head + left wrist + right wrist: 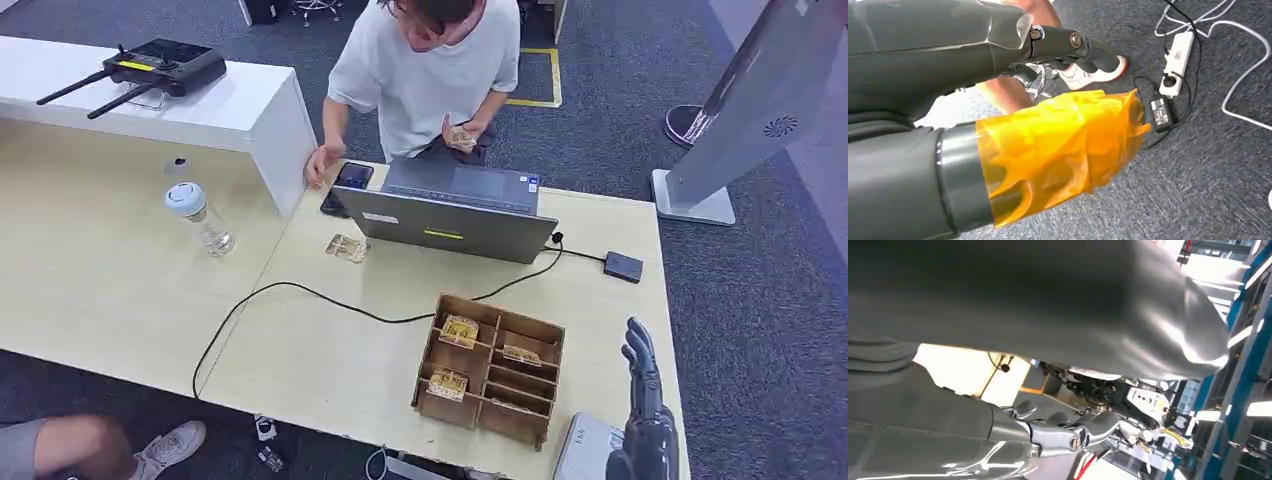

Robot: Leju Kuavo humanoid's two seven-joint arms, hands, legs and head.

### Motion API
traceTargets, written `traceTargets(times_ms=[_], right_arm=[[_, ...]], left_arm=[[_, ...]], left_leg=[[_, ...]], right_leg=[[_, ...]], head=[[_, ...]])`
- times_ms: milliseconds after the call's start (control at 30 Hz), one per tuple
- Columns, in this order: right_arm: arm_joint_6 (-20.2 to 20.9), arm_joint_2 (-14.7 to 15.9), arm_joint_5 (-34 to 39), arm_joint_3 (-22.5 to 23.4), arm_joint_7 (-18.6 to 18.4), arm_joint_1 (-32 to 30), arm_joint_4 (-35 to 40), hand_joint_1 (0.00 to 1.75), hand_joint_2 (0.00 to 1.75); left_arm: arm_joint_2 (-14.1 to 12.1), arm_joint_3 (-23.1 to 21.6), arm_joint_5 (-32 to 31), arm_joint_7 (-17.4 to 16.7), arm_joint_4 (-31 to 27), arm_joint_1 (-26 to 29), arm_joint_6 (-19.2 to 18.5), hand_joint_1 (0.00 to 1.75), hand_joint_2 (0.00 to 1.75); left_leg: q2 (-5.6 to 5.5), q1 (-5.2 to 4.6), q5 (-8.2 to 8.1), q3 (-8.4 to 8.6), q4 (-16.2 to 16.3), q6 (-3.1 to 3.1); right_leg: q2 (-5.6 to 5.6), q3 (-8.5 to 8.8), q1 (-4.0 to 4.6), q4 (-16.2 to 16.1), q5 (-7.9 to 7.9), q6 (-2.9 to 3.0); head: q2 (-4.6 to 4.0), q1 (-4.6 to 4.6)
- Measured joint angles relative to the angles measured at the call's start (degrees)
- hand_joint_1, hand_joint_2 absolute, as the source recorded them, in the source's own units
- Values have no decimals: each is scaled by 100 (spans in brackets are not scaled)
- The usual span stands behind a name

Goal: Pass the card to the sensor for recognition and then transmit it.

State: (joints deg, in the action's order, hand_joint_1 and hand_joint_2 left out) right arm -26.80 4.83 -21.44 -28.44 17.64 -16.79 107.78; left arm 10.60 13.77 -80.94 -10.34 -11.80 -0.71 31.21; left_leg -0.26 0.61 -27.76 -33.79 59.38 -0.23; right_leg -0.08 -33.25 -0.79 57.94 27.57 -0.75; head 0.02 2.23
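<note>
A wooden divided box stands near the table's front edge with small tan cards in four of its compartments. Another card lies flat on the table in front of the laptop. My right hand rises at the table's front right corner, right of the box, fingers straight and apart, holding nothing; the right wrist view shows its fingers stretched out and empty. My left hand hangs over the carpet, its thumb wrapped in orange film, with nothing in it. A person behind the table holds a card.
A grey laptop sits mid-table, cabled to a small black box. A white device lies at the front edge beside my right hand. A water bottle, a phone and a remote controller are at the left. A power strip lies on the floor.
</note>
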Motion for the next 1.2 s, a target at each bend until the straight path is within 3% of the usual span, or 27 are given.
traceTargets(times_ms=[567, 1200], right_arm=[[-11, 175, 263, -79, 37, -63, -63, 0, 0], [223, 599, 1027, -630, -190, 43, -328, 0, 0]], left_arm=[[0, 114, 18, -2, 0, 3, -7, 0, 0], [-7, 118, -4, -7, 0, 2, -68, 0, 0]], left_leg=[[0, 0, 0, 0, 0, 0], [0, 0, 0, 0, 0, 0]], right_leg=[[0, 0, 0, 0, 0, 0], [0, 0, 0, 0, 0, 0]], head=[[0, 0], [0, 2]])
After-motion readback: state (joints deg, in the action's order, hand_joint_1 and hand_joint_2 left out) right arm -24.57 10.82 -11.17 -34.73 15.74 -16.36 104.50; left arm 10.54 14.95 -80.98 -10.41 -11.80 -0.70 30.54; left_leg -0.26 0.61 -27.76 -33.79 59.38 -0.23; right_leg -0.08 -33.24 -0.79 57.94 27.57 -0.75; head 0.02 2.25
